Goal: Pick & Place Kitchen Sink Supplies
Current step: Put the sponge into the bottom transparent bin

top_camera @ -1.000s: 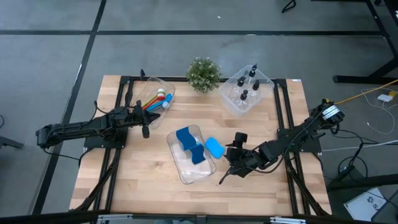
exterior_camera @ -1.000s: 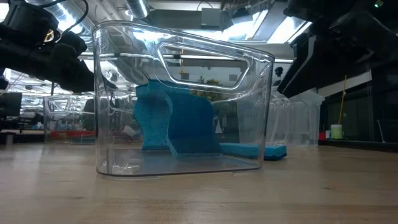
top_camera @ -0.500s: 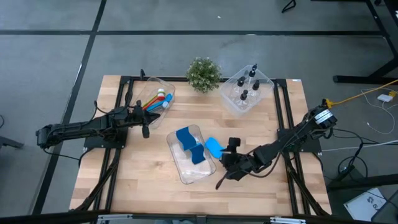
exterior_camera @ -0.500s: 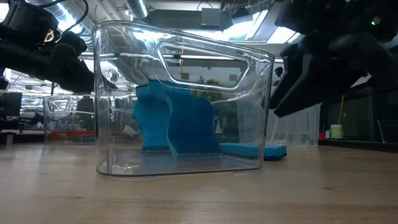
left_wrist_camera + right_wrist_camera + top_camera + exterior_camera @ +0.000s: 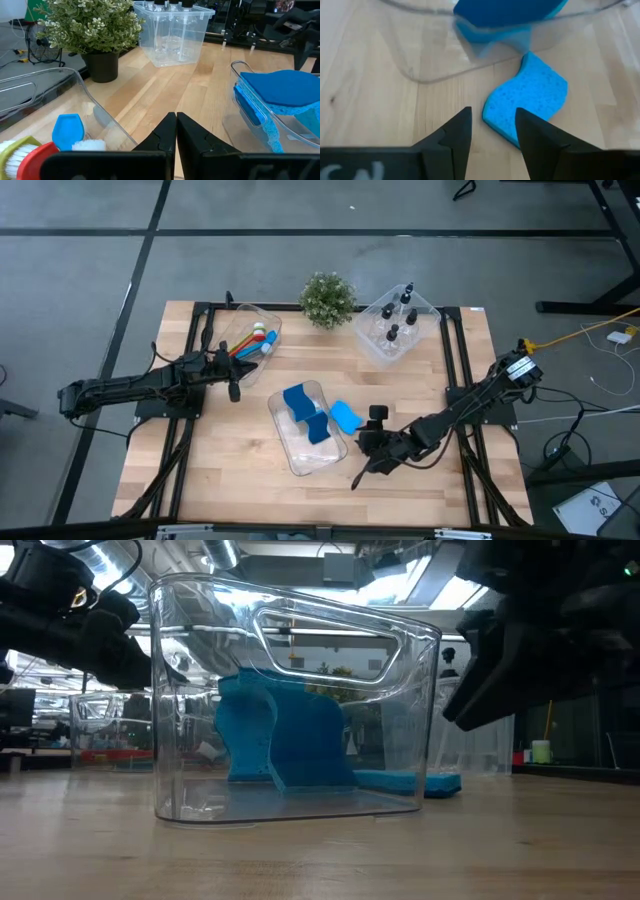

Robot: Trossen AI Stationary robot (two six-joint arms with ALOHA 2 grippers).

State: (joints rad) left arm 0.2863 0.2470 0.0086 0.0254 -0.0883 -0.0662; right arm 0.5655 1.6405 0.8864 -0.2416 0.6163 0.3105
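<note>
**Right gripper hovers by the loose sponge**

Right gripper [image 5: 368,442], seen from above, sits low near the front of the table [image 5: 240,480], just beside the loose sponge [image 5: 345,417] that lies on the wood next to the middle bin [image 5: 300,452]. Two more sponges [image 5: 305,413] stand inside that bin. Over on the left, the left gripper [image 5: 234,375] waits beside the brush bin [image 5: 262,320], where the brushes [image 5: 252,344] lie. At the back, the bottles [image 5: 397,317] stand in the far bin [image 5: 372,345], near the plant [image 5: 327,298].

From table height, the middle bin [image 5: 180,700] fills the view, with the blue sponges [image 5: 285,740] upright inside it. The loose sponge [image 5: 415,783] lies flat on the table behind the bin's right corner. A dark arm hangs at each upper side.

Past the left wrist, the left gripper [image 5: 176,131] shows its fingers pressed together, holding nothing. Brush heads [image 5: 45,150] lie in the bin beside it; the plant [image 5: 92,27] and the far bin [image 5: 172,32] stand beyond, and the sponges [image 5: 280,92] show in the middle bin.

Past the right wrist, the right gripper [image 5: 492,132] has its fingers [image 5: 457,132] parted and empty, the gap aimed at the near edge of the loose sponge [image 5: 530,97]. Neither finger touches it. The middle bin's wall [image 5: 435,65] curves just behind.
</note>
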